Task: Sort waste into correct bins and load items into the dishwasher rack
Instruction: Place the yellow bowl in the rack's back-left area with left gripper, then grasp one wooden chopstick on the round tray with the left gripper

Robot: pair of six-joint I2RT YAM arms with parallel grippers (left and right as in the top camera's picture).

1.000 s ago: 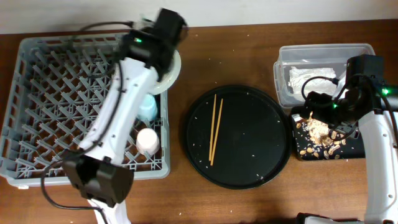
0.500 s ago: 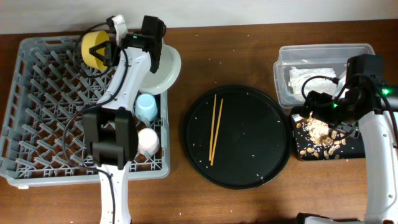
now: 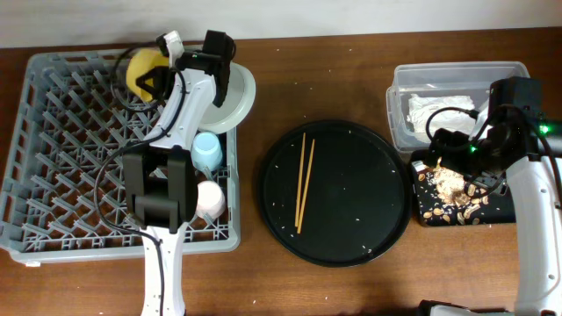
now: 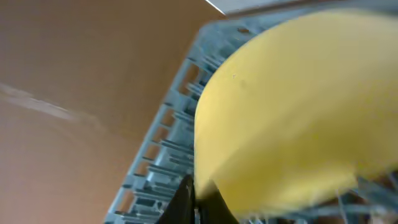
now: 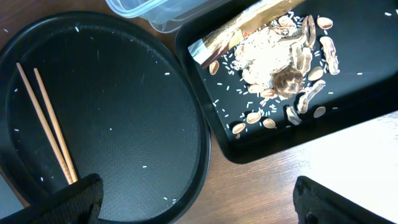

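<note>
Now L claw [image 3: 156,77] clamped on yellow bowl [image 3: 138,68] over rack [image 3: 61,175]; R claw [image 5: 205,204] wide open, empty.

Left arm [image 3: 180,110]: white moulded shells are covering the long links, and black boxy housings [image 3: 158,189] are capping the joints. Thin black cables [image 3: 112,167] are looping alongside. Right arm [image 3: 537,211] is wearing the same white-and-black scheme, with a small green light [image 3: 475,147] glowing. Right gripper [image 5: 199,208] is showing matte black, finely textured fingers [image 5: 341,200].
</note>
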